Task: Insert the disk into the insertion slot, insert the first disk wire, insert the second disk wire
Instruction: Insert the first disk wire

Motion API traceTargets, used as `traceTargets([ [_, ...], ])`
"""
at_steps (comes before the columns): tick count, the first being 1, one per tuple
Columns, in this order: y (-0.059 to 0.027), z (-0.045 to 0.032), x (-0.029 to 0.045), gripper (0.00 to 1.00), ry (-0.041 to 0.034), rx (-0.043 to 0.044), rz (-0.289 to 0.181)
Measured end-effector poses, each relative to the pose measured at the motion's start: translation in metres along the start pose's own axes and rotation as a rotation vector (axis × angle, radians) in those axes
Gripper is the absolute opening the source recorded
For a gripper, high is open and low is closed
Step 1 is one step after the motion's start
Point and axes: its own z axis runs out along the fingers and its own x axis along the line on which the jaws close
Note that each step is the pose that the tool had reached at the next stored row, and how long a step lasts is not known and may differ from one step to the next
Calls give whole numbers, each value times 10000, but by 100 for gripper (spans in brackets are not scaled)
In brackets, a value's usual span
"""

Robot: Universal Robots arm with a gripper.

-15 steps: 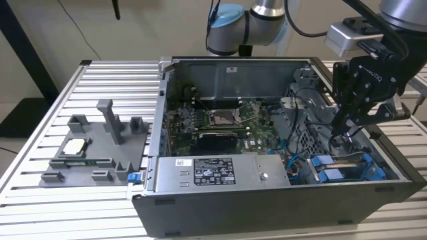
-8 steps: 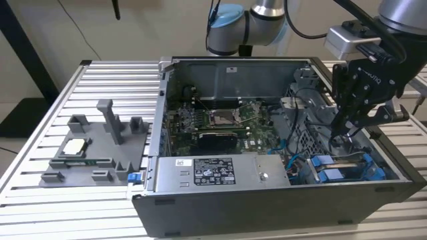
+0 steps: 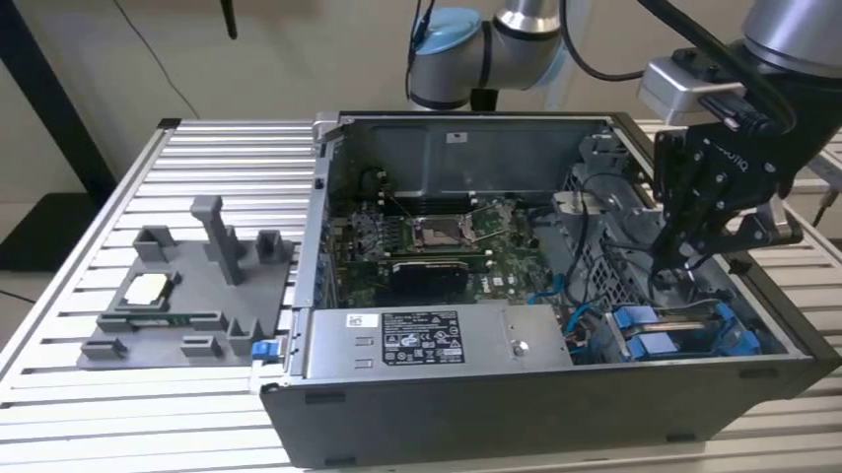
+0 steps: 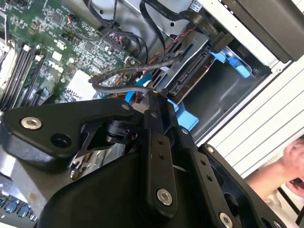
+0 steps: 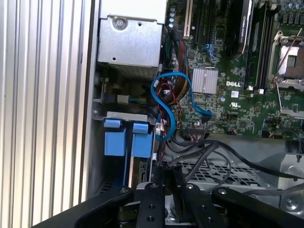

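Note:
The disk [image 4: 192, 76] sits edge-on in the insertion slot [image 4: 223, 99], its blue carrier [image 3: 652, 330] showing at the front right corner of the open computer case. In the first wrist view its blue tabs [image 5: 128, 141] lie just beyond my fingers. My gripper [image 3: 668, 266] hangs inside the case just behind the disk. In both wrist views the gripper [image 4: 153, 95] [image 5: 166, 173] is shut on the end of a black disk wire [image 4: 118, 85] [image 5: 199, 152], which loops away over the case floor.
The grey power-supply box [image 3: 435, 340] stands along the case front, with the motherboard [image 3: 421, 236] behind it. A blue data cable [image 5: 161, 95] curls beside the bay. A perforated cage [image 5: 223, 171] lies near my fingers. A grey fixture [image 3: 184, 296] rests on the slatted table. A person's hand [image 4: 289, 161] is nearby.

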Motion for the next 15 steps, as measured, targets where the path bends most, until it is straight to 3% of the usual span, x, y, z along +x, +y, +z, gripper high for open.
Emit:
traceTargets([
  [15,-70,179,71,19,0,0,0],
])
